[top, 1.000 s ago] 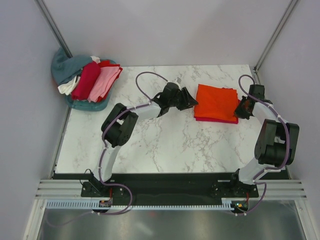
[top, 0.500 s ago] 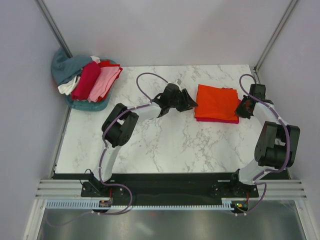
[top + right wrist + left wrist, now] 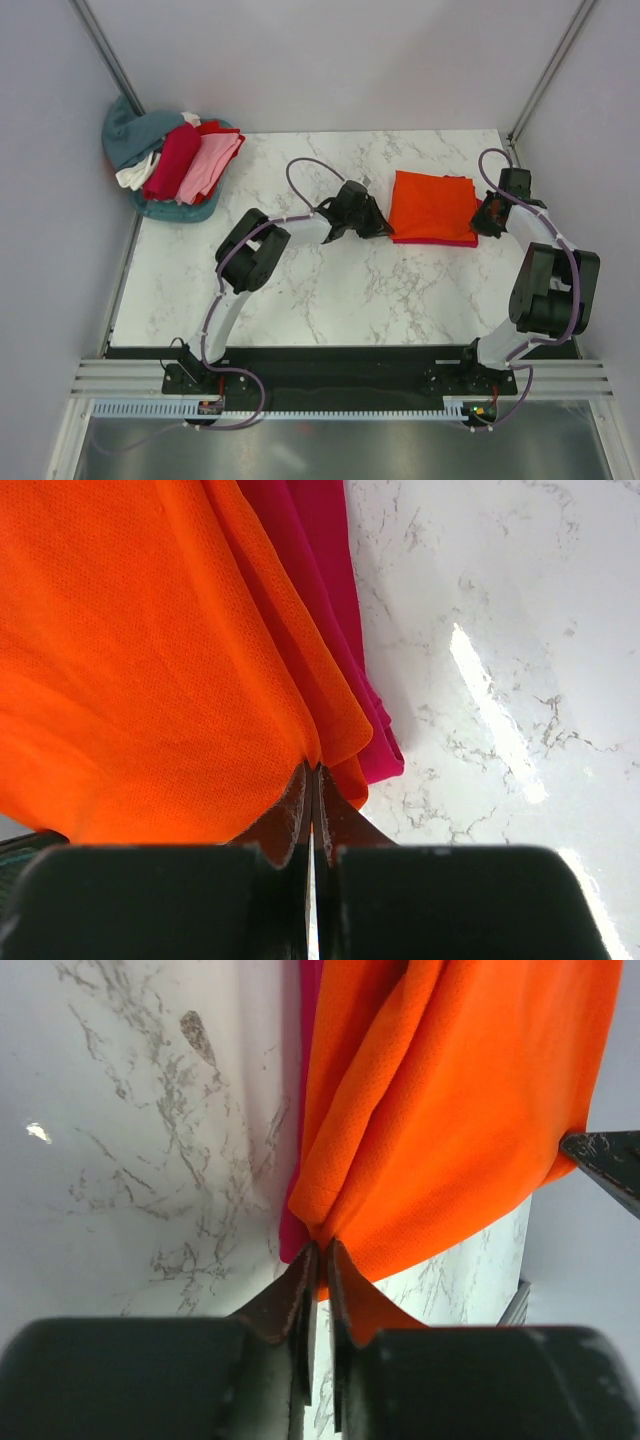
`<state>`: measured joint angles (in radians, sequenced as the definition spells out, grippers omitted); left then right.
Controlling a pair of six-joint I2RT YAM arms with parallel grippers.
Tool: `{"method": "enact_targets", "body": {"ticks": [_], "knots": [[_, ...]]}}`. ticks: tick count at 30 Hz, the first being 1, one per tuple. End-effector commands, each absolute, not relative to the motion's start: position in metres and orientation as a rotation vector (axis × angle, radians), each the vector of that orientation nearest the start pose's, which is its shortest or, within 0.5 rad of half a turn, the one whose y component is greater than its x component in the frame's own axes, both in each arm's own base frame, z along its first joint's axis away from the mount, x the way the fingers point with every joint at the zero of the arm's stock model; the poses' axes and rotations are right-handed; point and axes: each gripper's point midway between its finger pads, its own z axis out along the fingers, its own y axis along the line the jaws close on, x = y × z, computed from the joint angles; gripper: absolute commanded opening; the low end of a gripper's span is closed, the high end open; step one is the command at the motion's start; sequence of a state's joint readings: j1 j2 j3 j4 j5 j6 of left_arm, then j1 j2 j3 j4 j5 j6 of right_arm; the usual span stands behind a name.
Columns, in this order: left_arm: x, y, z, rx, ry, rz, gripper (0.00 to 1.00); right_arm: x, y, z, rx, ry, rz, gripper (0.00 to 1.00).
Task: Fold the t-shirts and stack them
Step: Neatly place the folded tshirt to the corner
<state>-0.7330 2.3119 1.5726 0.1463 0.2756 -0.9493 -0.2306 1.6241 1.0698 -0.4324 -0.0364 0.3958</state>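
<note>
A bright orange t-shirt [image 3: 432, 203] lies folded on top of a crimson-pink t-shirt [image 3: 440, 241] at the table's back right. My left gripper [image 3: 386, 229] is at the stack's near left corner. In the left wrist view its jaws [image 3: 322, 1252] pinch a bunched corner of the orange cloth [image 3: 450, 1110], with the pink edge [image 3: 291, 1238] just beside them. At the stack's near right corner, my right gripper [image 3: 481, 221] is shut on the orange shirt's corner [image 3: 312, 770]. The pink shirt [image 3: 330, 580] lies under the orange one [image 3: 130, 660].
A heap of other t-shirts sits at the back left corner: teal [image 3: 130, 135], white [image 3: 133, 176], dark red [image 3: 172, 160] and light pink [image 3: 210, 166]. Bare marble table [image 3: 320, 300] spreads in front. Grey walls close in on both sides.
My left gripper has lowered to the stack's near left corner and closed on the orange cloth. The right gripper has stayed still, shut on the orange corner.
</note>
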Motion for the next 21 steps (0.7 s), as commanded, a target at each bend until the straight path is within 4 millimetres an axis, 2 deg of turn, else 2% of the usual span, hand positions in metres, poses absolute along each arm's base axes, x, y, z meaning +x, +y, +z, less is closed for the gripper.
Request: {"method": "enact_targets", "body": {"ticks": [1, 4, 5, 12, 15, 21], "knots": [[0.396, -0.470, 0.059, -0.005, 2.365, -1.220, 0.10, 0.379, -0.071, 0.085, 0.763, 2.401, 0.081, 0.00], [0.395, -0.468, 0.066, 0.001, 2.354, -1.217, 0.05, 0.380, -0.072, 0.090, 0.763, 2.389, 0.077, 0.00], [0.396, -0.468, 0.075, 0.005, 2.337, -1.224, 0.04, 0.380, -0.072, 0.093, 0.762, 2.383, 0.075, 0.00], [0.395, -0.466, 0.100, 0.025, 2.303, -1.223, 0.06, 0.381, -0.074, 0.105, 0.759, 2.373, 0.072, 0.00], [0.392, -0.468, 0.105, 0.031, 2.303, -1.240, 0.02, 0.380, -0.074, 0.104, 0.761, 2.373, 0.071, 0.00], [0.383, -0.474, 0.111, 0.030, 2.310, -1.273, 0.02, 0.381, -0.076, 0.108, 0.763, 2.368, 0.070, 0.00]]}}
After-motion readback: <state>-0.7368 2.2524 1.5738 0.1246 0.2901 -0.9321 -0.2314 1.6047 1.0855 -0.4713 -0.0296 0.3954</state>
